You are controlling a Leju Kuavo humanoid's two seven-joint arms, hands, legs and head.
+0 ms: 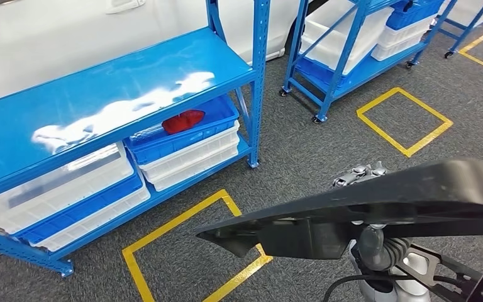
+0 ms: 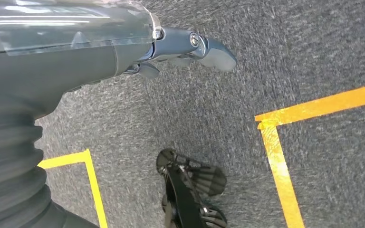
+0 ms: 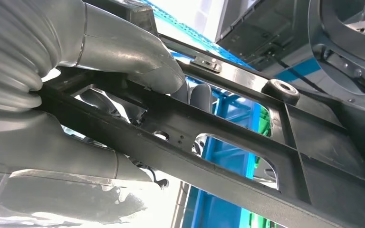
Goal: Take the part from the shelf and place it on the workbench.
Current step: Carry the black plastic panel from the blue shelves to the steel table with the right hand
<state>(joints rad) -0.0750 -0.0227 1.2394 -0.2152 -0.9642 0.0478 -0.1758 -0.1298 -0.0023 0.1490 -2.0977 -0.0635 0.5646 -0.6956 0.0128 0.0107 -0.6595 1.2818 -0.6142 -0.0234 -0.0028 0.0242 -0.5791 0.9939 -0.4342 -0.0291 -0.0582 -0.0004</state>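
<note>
The right robot hand (image 3: 123,61) is clamped around a bar of the long black part (image 1: 377,207), which hangs level over the grey floor to the right of the blue shelf (image 1: 100,94), already off it, with no bench visible. Gripped at one spot, the part could twist or slip, and its long left tip could strike the shelf post if the robot turns. The left robot hand (image 2: 190,50) hangs over the floor holding nothing, fingers loosely apart.

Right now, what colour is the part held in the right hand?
Black; the part shows best in the head view, gripped by the right hand.
</note>
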